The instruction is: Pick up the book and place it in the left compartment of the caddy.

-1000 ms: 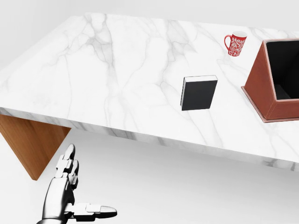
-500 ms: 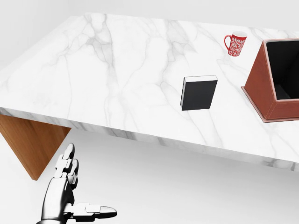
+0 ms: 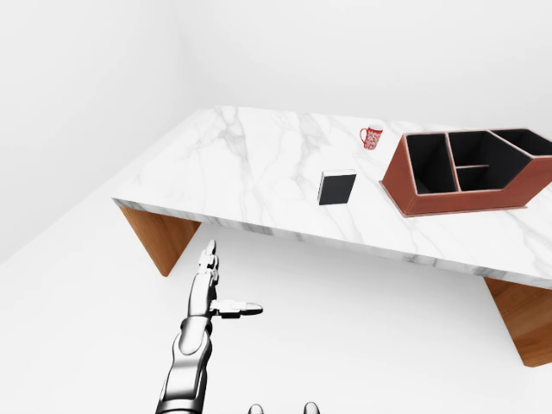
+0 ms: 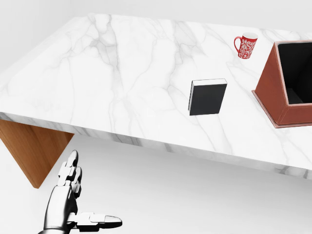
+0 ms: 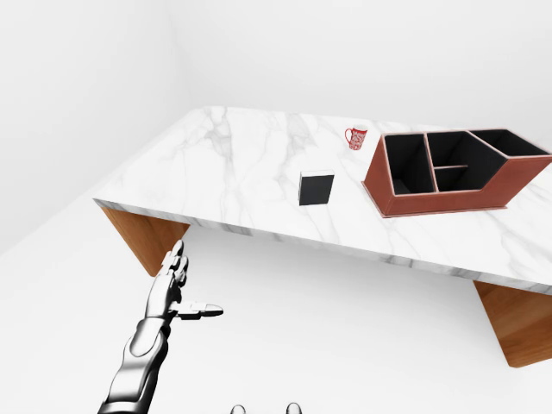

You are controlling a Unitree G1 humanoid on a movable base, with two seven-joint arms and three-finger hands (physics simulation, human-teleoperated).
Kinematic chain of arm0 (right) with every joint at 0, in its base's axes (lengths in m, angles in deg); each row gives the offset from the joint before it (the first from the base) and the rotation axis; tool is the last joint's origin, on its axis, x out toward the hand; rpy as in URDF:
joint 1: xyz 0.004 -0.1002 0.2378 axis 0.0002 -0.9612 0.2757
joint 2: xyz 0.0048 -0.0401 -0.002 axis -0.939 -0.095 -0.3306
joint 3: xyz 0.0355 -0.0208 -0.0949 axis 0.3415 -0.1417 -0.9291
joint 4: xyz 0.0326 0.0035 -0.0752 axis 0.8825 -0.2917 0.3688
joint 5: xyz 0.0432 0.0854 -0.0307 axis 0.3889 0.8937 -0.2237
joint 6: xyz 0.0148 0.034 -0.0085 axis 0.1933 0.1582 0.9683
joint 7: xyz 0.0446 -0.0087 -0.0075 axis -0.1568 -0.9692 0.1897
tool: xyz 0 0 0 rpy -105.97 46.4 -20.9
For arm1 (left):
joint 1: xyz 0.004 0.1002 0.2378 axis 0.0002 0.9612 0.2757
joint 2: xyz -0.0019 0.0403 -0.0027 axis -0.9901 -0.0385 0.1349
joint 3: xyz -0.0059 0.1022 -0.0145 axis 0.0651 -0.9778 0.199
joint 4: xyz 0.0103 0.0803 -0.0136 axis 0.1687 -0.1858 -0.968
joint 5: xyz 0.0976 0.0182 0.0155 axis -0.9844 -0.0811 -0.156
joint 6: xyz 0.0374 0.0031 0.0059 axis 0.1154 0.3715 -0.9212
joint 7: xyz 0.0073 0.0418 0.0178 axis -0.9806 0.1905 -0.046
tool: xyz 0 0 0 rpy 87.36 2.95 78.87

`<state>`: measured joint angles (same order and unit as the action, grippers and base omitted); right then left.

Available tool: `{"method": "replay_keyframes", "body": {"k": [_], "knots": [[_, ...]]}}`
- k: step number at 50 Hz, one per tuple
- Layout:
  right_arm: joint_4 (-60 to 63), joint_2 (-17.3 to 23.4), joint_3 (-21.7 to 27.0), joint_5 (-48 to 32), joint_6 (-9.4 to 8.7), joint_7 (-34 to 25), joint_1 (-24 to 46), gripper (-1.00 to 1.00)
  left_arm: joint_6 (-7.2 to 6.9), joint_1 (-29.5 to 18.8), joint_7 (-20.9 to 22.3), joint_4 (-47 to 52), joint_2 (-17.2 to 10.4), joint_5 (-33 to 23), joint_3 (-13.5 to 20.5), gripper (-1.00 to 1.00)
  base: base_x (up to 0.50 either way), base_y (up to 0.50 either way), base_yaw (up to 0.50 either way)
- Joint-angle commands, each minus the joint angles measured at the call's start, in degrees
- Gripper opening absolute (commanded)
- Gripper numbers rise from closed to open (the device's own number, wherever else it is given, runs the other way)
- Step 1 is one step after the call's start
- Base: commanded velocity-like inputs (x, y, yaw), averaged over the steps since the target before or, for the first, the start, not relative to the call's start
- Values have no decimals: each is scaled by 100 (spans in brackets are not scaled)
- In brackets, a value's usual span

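Observation:
A black book (image 4: 208,97) with a white page edge stands upright on the marble table (image 4: 122,73), a little in from its near edge. To the book's right stands the red-brown caddy (image 3: 457,203) with black insides; its left compartment (image 5: 407,168) holds nothing. My left hand (image 4: 92,192) hangs open below the table's edge, at the bottom left of the head view, fingers straight up and thumb out to the right. It is well apart from the book. My right hand shows in no view.
A red and white mug (image 4: 246,46) stands on the table above the book, near the caddy's left corner. Wooden legs (image 3: 159,237) carry the top at both ends. White floor lies under the table, white walls behind it.

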<state>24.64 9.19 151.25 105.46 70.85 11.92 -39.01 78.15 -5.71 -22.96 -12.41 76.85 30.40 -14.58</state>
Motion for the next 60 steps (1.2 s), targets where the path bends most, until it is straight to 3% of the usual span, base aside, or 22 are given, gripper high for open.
{"method": "replay_keyframes", "body": {"k": [1,29,31,48,60], "knots": [[-89,27,14,-32,0,-17,-7,100,0,-12,-6,-26,-4,-9,3,100,0,0,0],[-167,-5,-4,-47,0,-173,-33,100,0,-16,46,-26,-18,78,38,100,0,0,0],[-216,9,-26,-70,0,-181,-20,100,0,101,-117,139,5,-161,31,100,0,0,0],[-386,140,-27,9,0,-168,-13,100,0,371,-162,560,71,-328,-156,100,0,0,0],[-361,152,15,28,0,-204,-27,100,0,708,15,1496,88,-26,-216,100,0,0,0]]}}
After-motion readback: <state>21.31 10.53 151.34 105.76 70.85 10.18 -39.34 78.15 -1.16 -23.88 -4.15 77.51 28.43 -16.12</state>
